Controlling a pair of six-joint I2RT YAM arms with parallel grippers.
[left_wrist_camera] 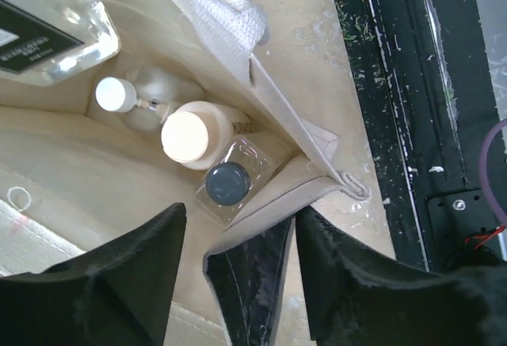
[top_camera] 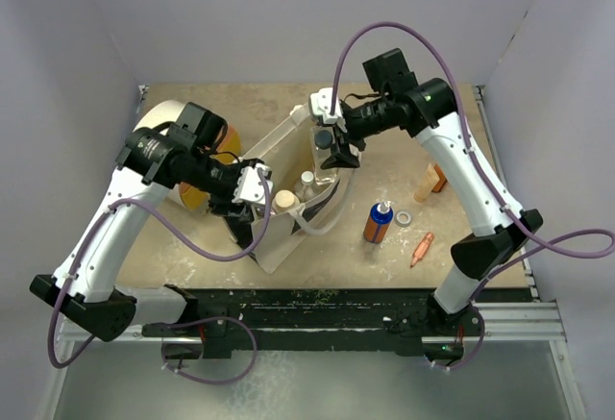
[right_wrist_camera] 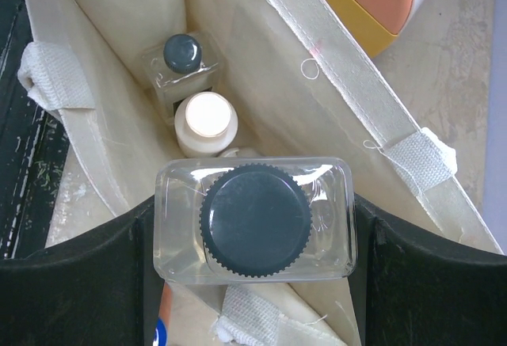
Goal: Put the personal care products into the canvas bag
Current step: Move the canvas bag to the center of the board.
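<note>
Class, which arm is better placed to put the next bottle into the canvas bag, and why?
The right arm. The right fingers grip a clear black-capped bottle over the open canvas bag, ready to release. The left fingers only straddle the bag's rim, carrying no product.

A clear black-capped bottle (right_wrist_camera: 253, 219) stands upright, clamped in the right gripper (right_wrist_camera: 253, 231) over the open cream canvas bag (right_wrist_camera: 103, 148), three bottles (right_wrist_camera: 206, 124) beneath.

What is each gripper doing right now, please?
Left gripper: open, jaws astride the canvas bag rim.
Right gripper: shut on the clear bottle with black cap.
</note>
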